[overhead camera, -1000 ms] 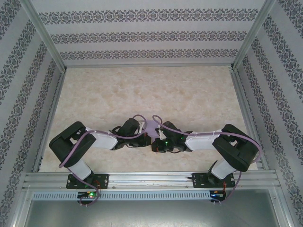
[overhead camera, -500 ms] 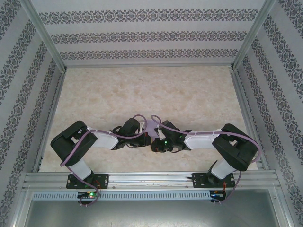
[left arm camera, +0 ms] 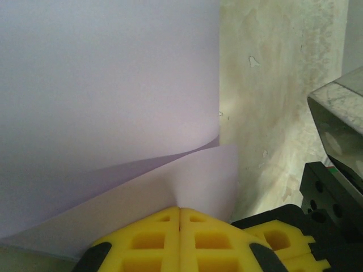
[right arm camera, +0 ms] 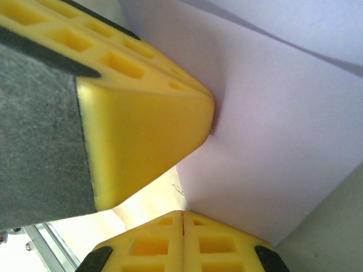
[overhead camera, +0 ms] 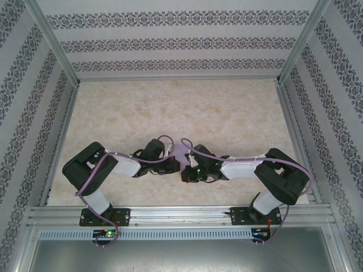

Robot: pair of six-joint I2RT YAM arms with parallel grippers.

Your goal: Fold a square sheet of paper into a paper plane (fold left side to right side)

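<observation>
Top external view first: the left arm is what has just moved. Its elbow sits a touch further right than a second ago and its wrist has crept slightly left and far. The right arm looks the same as before. The square sheet of paper is still that small lavender patch between the two wrists, at the near middle of the table.

Left wrist view: the left gripper is pinched tight, and a lifted flap of the sheet runs straight into the seam between its pads. That flap curls over the flat layer beneath it, with an open gap between them, so we reckon the left-to-right fold is under way but not creased yet.

Right wrist view: the right gripper is also clamped closed, its tips right at the sheet's edge and just beside a left finger. It's too close up to be sure, so we can't tell if any paper is actually caught between its pads.

So compared with the earlier frame it's a tiny nudge, not a new step.
</observation>
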